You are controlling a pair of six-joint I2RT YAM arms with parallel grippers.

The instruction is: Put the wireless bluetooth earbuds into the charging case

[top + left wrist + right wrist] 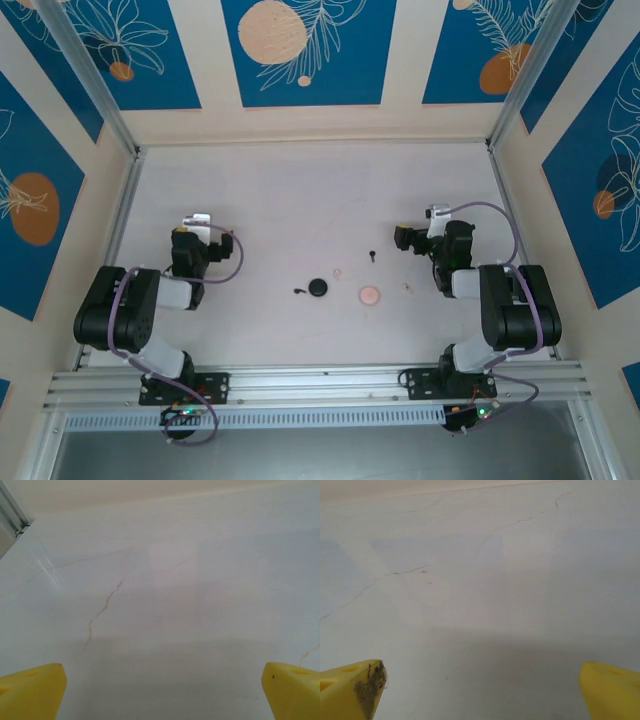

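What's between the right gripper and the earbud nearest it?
Nothing visible: bare table separates the open right gripper from that earbud. On towards the charging case, a tiny pale ring lies near the path.

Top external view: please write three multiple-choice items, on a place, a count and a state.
1. Where is the charging case relative to the pink disc? A. left B. right C. on it
2. How many earbuds lie on the table? A. one B. two C. four
3. The left gripper is: A. open, empty B. shut on the case C. shut on an earbud
Key: 1 A, the case lies left of the disc, apart. 2 B, one beside the case, one farther back. 3 A, its fingers stand wide apart over bare table.
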